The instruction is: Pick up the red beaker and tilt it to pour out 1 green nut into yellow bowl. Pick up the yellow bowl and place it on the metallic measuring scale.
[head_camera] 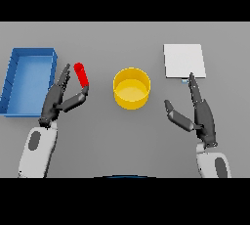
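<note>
1. Head view, left of centre: red beaker (82, 74) lying between the straight fingers and the thumb of the left hand (61, 98), thumb tip touching or just short of its lower end. Long axis running from upper left to lower right, nearly upright in the frame, mouth apparently at the upper end. Fingers extended, thumb spread wide; no closed hold visible yet, though contact at the thumb hard to judge from this angle.

2. Centre of the frame: yellow bowl (132, 88), open side up, just to the right of the beaker and apart from it. No green nut discernible inside bowl or beaker.

3. Upper right: metallic measuring scale (183, 60), a pale square plate, well apart from the bowl.

4. Lower right: right hand (197, 111) open and idle, fingers straight and pointing up toward the scale's lower edge, thumb spread toward the bowl, holding nothing.

5. Far left: blue bin (28, 81), beside the left hand, no part in the task.

6. Judgement: beaker clearly the left hand's job, being right inside its span; closing around the tube across its long axis seems the needed step, then a carry rightward over the bowl. Bowl roughly midway between hands, scale nearer the right.
</note>
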You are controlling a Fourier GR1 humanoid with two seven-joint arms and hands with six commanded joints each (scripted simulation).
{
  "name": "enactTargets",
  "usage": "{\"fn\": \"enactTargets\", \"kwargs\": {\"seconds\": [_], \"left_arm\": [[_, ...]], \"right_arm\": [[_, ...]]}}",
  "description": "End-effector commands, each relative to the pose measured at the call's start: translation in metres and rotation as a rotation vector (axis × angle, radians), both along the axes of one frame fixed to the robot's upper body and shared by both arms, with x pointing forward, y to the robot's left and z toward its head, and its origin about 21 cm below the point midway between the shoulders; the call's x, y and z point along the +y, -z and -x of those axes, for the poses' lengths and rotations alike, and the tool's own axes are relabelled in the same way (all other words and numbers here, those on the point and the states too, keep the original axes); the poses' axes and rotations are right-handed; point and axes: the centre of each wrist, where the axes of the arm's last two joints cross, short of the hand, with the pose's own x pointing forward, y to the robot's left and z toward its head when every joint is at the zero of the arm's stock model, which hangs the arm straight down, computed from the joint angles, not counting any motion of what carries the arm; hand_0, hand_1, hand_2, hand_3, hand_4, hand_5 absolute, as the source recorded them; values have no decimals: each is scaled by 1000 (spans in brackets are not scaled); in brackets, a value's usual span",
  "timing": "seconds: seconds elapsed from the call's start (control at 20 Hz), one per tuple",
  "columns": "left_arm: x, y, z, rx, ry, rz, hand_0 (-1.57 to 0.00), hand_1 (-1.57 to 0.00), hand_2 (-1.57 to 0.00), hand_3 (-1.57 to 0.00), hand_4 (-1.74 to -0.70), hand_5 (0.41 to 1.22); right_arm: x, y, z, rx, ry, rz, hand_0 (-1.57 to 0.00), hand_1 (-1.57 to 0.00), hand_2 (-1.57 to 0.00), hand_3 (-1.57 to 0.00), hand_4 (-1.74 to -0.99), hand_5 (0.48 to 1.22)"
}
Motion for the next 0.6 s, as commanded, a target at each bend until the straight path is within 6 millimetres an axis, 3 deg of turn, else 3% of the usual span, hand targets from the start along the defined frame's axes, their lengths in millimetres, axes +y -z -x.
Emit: {"fn": "enactTargets", "kwargs": {"seconds": [0.0, 0.55], "left_arm": [[-5, 3, -5, -7, 0, 2, 1, 1, 1, 1, -1255, 660], [-17, 4, -48, 0, 18, -18, 1, 1, 1, 1, -1293, 686]], "right_arm": [[1, 3, -1, 2, 0, 6, 1, 1, 1, 1, -1281, 635], [-5, 5, 3, 0, 3, 25, 1, 1, 1, 1, -1267, 644]]}}
